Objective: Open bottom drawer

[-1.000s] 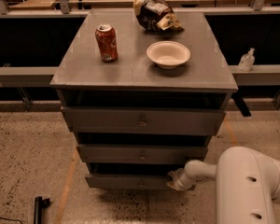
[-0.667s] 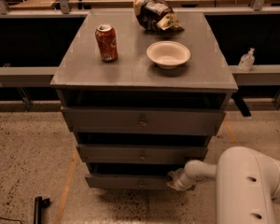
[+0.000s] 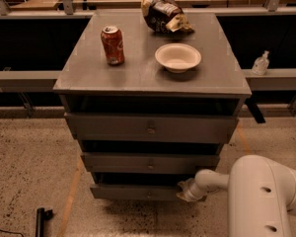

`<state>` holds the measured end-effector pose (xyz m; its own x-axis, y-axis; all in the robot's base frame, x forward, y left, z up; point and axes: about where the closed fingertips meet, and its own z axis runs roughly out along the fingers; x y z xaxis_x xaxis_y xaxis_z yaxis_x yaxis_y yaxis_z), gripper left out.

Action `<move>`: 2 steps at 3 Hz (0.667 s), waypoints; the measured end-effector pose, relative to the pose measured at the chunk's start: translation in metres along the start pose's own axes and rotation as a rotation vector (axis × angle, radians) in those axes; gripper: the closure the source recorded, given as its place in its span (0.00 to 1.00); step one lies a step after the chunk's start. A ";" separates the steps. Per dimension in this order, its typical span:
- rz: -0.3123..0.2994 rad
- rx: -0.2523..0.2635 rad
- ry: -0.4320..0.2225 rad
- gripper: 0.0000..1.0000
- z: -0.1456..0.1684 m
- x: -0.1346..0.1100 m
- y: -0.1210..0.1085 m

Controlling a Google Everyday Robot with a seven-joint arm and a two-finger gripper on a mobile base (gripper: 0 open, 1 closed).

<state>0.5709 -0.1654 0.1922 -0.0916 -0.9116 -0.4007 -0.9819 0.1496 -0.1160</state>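
A grey cabinet [image 3: 153, 75] with three drawers stands in the middle of the camera view. The bottom drawer [image 3: 135, 191] is the lowest front, with a small round knob [image 3: 148, 195] at its centre. It stands slightly out from the cabinet. My white arm comes in from the lower right, and my gripper [image 3: 183, 191] sits against the right part of the bottom drawer's front, just right of the knob. Its tip is visible just left of the wrist.
On the cabinet top are a red soda can [image 3: 112, 44], a white bowl [image 3: 178, 57] and a crumpled chip bag [image 3: 164, 11]. A small bottle [image 3: 260, 63] stands on the ledge at right. A black object [image 3: 41, 220] lies on the speckled floor at lower left.
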 end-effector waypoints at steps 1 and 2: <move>0.000 0.000 0.000 0.30 0.000 0.000 0.000; 0.003 -0.007 -0.001 0.01 0.000 0.000 0.002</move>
<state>0.5692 -0.1647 0.1921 -0.0940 -0.9109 -0.4018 -0.9828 0.1493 -0.1086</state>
